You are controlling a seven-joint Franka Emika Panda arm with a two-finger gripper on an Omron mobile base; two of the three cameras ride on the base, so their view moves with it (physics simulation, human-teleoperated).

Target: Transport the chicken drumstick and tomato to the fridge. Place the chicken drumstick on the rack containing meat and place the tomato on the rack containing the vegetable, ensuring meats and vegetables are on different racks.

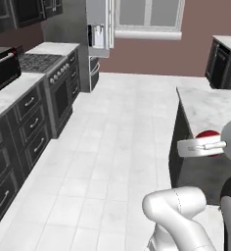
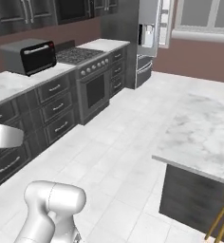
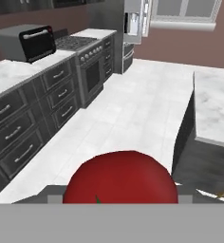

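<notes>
Kitchen aisle seen from the mobile base, with the arm carrying the tomato (image 3: pixel 119 178). In the hand view the tomato is a glossy red ball filling the lower centre, directly at the fingers, with a small dark green mark at its bottom edge. In the left base view a sliver of the same red ball shows behind the hand (image 1: pixel 201 146), which sits at the right edge, level with the side of the marble-topped island bench (image 1: pixel 210 105). The hand appears closed on the tomato; its fingertips show on either side of the fruit, so the width of the opening is set by the tomato.

The fridge (image 1: pixel 99 29) stands at the far end of the room, well apart from the hand, beside the window (image 1: pixel 148 14). Its front with a dark dispenser panel faces the aisle; the inner shelves cannot be made out from here. The same fridge appears at the upper centre of the right base view and at the top of the hand view.

Along the left wall runs a row of dark drawer cabinets (image 2: pixel 52 107) under a pale marble bench, with a black stove (image 2: pixel 90 90) and its burner top near the fridge. A grey toaster oven (image 2: pixel 31 56) rests on that bench. The floor (image 1: pixel 112 147) is white tile. The leg of a yellow stool (image 2: pixel 223 216) shows by the island.
</notes>
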